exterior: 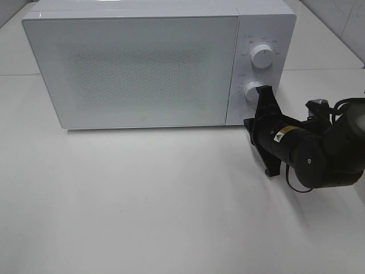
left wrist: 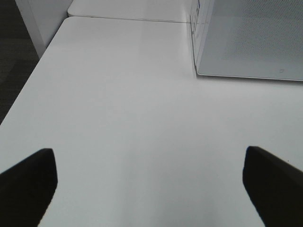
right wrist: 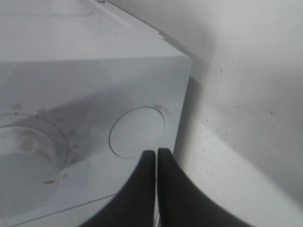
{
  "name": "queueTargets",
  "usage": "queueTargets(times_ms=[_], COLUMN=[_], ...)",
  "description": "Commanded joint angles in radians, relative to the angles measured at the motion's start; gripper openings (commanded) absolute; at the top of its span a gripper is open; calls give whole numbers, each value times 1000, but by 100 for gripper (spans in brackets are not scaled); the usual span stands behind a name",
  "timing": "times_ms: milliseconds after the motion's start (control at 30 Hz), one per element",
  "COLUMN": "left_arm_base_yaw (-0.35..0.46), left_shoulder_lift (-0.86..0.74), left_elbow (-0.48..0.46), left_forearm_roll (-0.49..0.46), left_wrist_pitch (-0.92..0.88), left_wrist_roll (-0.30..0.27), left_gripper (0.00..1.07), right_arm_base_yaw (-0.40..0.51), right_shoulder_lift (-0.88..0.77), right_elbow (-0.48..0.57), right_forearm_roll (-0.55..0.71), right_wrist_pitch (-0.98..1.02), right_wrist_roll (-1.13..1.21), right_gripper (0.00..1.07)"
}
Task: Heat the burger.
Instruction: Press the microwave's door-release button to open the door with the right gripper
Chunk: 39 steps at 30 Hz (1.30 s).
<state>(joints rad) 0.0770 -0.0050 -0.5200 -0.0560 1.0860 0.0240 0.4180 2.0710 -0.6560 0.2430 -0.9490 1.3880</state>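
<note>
The burger is out of view. A white microwave [exterior: 137, 63] stands at the back of the table with its door [exterior: 131, 68] closed. My right gripper [exterior: 263, 96] is shut with nothing in it, at the lower right of the microwave's control panel. In the right wrist view its tips [right wrist: 156, 153] rest just below a round push button [right wrist: 137, 131], next to the lower dial [right wrist: 23, 165]. Whether they touch the panel I cannot tell. My left gripper [left wrist: 151, 189] is open and empty over bare table, left of the microwave [left wrist: 251, 42].
Two white dials [exterior: 262, 55] [exterior: 252, 92] sit on the panel. The right arm's black body [exterior: 319, 151] hangs over the table's right side. The white table [exterior: 142, 200] ends at a left edge [left wrist: 28, 85] with dark floor beyond.
</note>
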Motion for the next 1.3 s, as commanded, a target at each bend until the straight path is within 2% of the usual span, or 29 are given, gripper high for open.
queueTargets(times_ms=[33, 200, 1033, 1300], left_arm_base_yaw=[-5, -5, -5, -5], left_shoulder_lift=[-16, -16, -16, -16], left_elbow=[4, 4, 4, 4], left_forearm_roll=[-6, -6, -6, -6], left_wrist_pitch=[-15, -15, -15, -15], left_wrist_roll=[-2, -1, -2, -2], left_gripper=[101, 101, 101, 101], right_arm_base_yaw=[-1, -1, -26, -26], right_shoulder_lift=[3, 32, 48, 48], right_elbow=[-17, -49, -51, -100], right_forearm_roll=[7, 6, 6, -16], right_wrist_pitch=[0, -7, -37, -31], right_wrist_roll=[-2, -2, 2, 6], right_gripper=[0, 0, 0, 0])
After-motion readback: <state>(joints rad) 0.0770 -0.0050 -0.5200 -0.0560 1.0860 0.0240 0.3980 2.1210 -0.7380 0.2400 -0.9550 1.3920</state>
